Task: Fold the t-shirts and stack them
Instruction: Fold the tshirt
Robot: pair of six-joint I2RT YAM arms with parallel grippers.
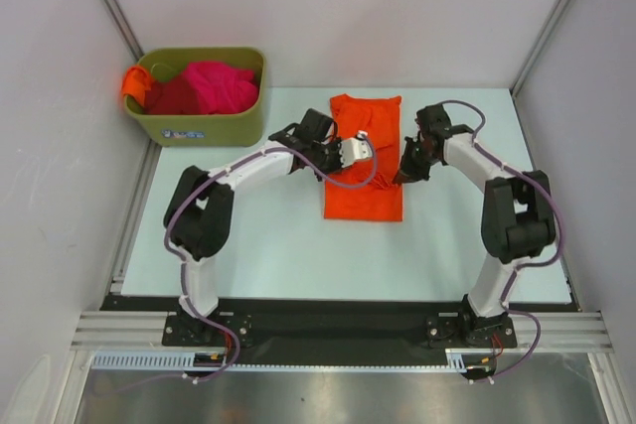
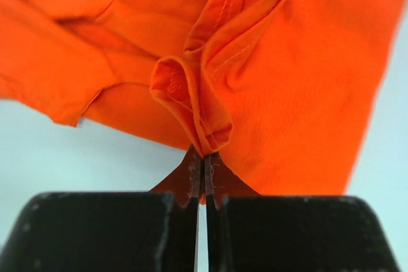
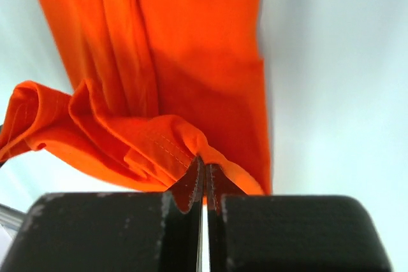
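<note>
Progress check: only one shirt is being worked on, so the job is being judged as early days. The bright orange t-shirt (image 1: pixel 364 201) is laid lengthwise in the middle of the table (image 1: pixel 258 245). It's narrowed into a long strip with the sides apparently tucked in, which reads like the first folds are done.

A bunched bit of seamed edge is being pinched by the left gripper (image 2: pixel 203 165), jaws pressed tight together on the cloth. The same is being done on the other side by the right gripper (image 3: pixel 203 175), with folds of fabric gathered just above its tips. In the top view both grippers are being held over the strip's middle, one at each long edge, so an end-over-end fold is probably being made right now. Nothing is being stacked yet, and no folded pile is being shown anywhere.

As for containers, the olive-green bin (image 1: pixel 229 126) is parked at the far left corner, well apart from the shirt being folded. It's being taken up by a magenta-pink shirt (image 1: pixel 221 86) heaped on top and a dark red shirt (image 1: pixel 171 98) beside it. Another orange shirt (image 1: pixel 132 81) is draped over the left rim. All three are crumpled, so at least three more shirts plus the stacking itself are being left to do.
</note>
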